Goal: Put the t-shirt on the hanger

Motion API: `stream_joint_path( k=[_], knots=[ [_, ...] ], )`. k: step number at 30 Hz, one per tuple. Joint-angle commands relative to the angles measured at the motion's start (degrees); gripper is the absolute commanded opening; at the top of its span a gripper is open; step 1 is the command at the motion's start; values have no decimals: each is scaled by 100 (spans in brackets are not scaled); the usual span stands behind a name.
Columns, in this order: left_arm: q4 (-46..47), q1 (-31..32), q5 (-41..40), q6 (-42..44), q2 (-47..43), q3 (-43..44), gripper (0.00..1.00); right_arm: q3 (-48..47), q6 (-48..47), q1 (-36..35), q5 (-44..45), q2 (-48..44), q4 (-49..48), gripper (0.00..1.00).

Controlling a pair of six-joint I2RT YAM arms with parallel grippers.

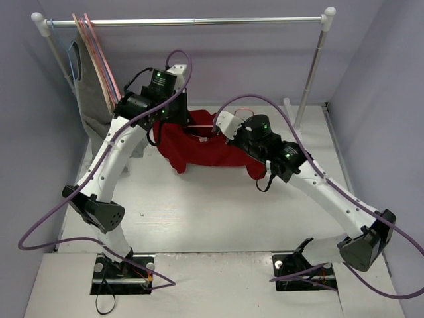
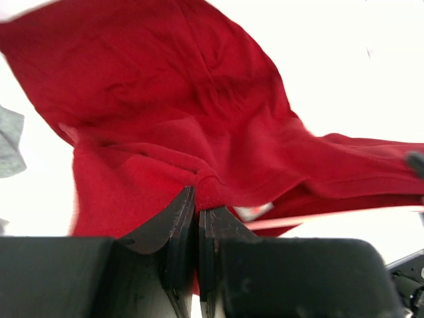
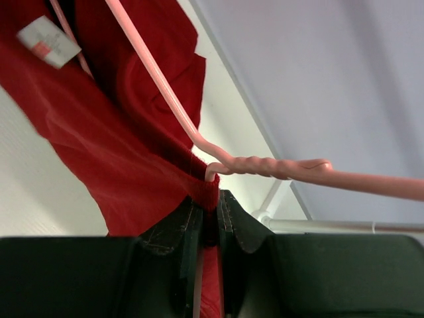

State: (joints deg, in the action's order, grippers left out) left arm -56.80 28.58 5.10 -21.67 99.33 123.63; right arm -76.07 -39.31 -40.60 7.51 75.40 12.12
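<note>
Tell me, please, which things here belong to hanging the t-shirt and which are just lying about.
Job in hand:
- the t-shirt, pinched by the left gripper
- the hanger, held with the cloth by the right gripper

Just there:
- the clothes rail
- the spare hangers on it
- the grey garment

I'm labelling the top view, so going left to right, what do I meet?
Spare hangers → left hand → right hand → rack post. The shirt spans both hands, so skipped.
</note>
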Motion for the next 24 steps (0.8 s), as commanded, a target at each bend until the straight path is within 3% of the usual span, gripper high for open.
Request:
stream_joint_path(
  k=[1,5,10,17,24],
  knots=[
    [116,183,-157,-390,-63,91,1,-224,81,-229,356,221,-755,0],
    [537,218,-457,-680,-334,-593,0,-119,520,-387,997,423,-772,0],
    [1222,253,-914,-1032,-695,-1436,0,531,916,-493,1068,-59,-1413,0],
    [2523,403,-1863,-1559,-1591,-2983,0,962,1268,-493,1675,-455,-1230,0],
    [2647,552,-1969,-1516,-1321,-2302,0,1323,1452,-502,1491,-1000,-1079,0]
  ],
)
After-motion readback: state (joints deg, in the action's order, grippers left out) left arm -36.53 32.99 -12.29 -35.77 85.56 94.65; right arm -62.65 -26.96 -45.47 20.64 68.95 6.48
